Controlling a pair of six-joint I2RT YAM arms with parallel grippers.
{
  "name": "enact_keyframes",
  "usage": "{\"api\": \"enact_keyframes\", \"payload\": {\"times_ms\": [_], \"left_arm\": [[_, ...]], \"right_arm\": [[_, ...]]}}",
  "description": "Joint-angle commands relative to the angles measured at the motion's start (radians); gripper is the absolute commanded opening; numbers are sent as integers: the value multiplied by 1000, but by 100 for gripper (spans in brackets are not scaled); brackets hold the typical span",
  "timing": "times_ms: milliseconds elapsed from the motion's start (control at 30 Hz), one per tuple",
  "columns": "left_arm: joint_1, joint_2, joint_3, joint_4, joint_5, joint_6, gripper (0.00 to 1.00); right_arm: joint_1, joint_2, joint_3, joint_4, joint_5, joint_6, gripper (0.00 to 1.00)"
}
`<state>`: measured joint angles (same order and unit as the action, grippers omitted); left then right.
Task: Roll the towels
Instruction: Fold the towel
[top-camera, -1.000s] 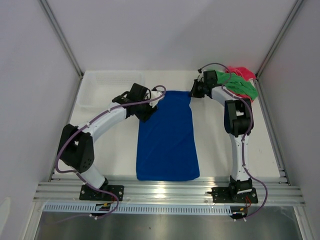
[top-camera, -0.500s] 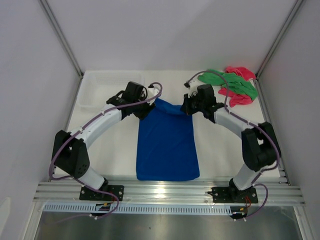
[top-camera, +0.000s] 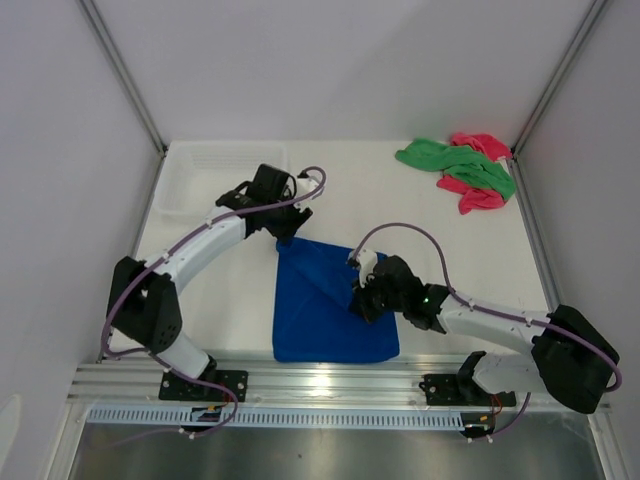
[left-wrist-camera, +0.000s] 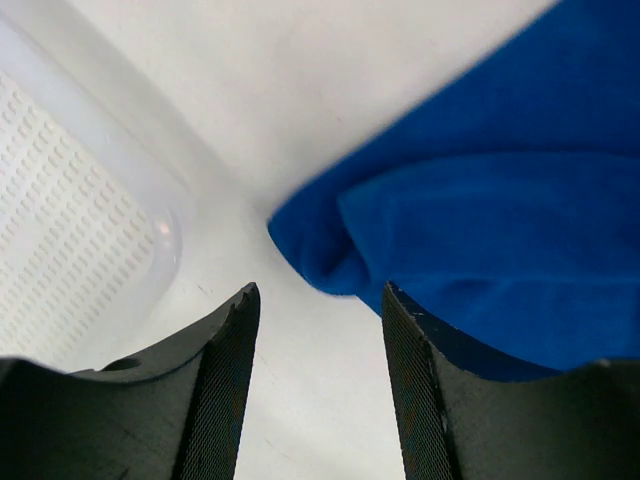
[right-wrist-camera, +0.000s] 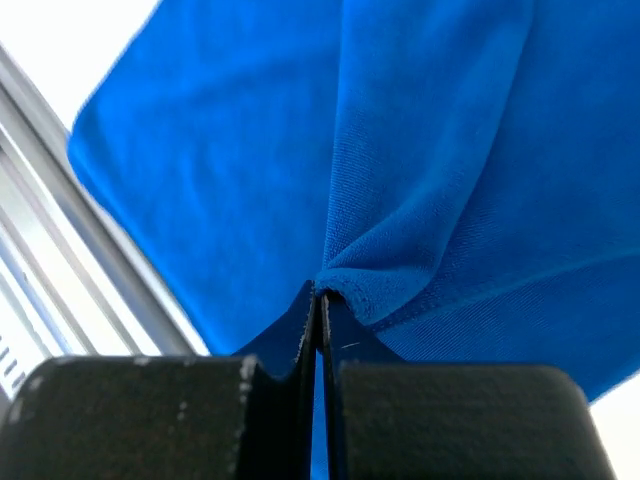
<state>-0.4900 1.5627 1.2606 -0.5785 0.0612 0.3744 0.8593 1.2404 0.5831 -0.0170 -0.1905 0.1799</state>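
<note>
0 of 3 towels are rolled as things lie now.

Blue towel (top-camera: 320, 330): lies on the worktop (top-camera: 230, 290) between the 2 arms, near edge close to the front rail. It is not flat. Its far-right corner is carried back over the middle of the cloth, so the far edge runs as a slanted line from the far-left corner down toward the right gripper (top-camera: 362, 298). This reads as a diagonal fold or drag, not a roll; no coil or tube shows in any view.

Right gripper: jaws pressed together on a pinch of blue cloth, which fans out in creases from the fingertips (right-wrist-camera: 318, 300) in the right wrist view. Holding the blue towel.

Left gripper (top-camera: 287, 234): over the towel's far-left corner. In the left wrist view the fingers (left-wrist-camera: 225, 390) stand partly apart, with bare worktop between them and the rounded blue corner (left-wrist-camera: 300, 250) just beyond the tips. No grip on the cloth. Whether the right finger touches the towel I cannot tell.

Green towel (top-camera: 455, 162) and pink towel (top-camera: 478, 197): bunched together in a heap at the far-right corner of the worktop, touching and partly overlapped, well apart from both grippers. Untouched.

White basket (top-camera: 225, 148): far-left corner, just beside the left gripper; nothing visible in it.

Judgement: work is at the first stage of towel 1, arranging or starting the blue cloth. Left to do: the actual roll of the blue, then green and pink, each needing to be separated and spread first.
</note>
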Motion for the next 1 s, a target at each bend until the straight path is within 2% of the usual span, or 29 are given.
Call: {"api": "enact_keyframes", "payload": {"times_ms": [0, 167, 367, 500, 800, 967], "left_arm": [[1, 86, 109, -27, 17, -3, 56], [-38, 267, 247, -76, 20, 50, 56], [-114, 371, 341, -153, 113, 201, 56], [-122, 511, 494, -378, 135, 205, 56], [-117, 568, 517, -553, 114, 159, 61], [-105, 543, 484, -521, 87, 146, 61]], "right_arm": [[52, -18, -61, 81, 46, 110, 0], [76, 47, -112, 144, 30, 162, 0], [76, 19, -186, 180, 49, 197, 0], [76, -30, -212, 195, 80, 213, 0], [69, -65, -229, 178, 111, 214, 0], [64, -78, -236, 189, 112, 208, 0]]}}
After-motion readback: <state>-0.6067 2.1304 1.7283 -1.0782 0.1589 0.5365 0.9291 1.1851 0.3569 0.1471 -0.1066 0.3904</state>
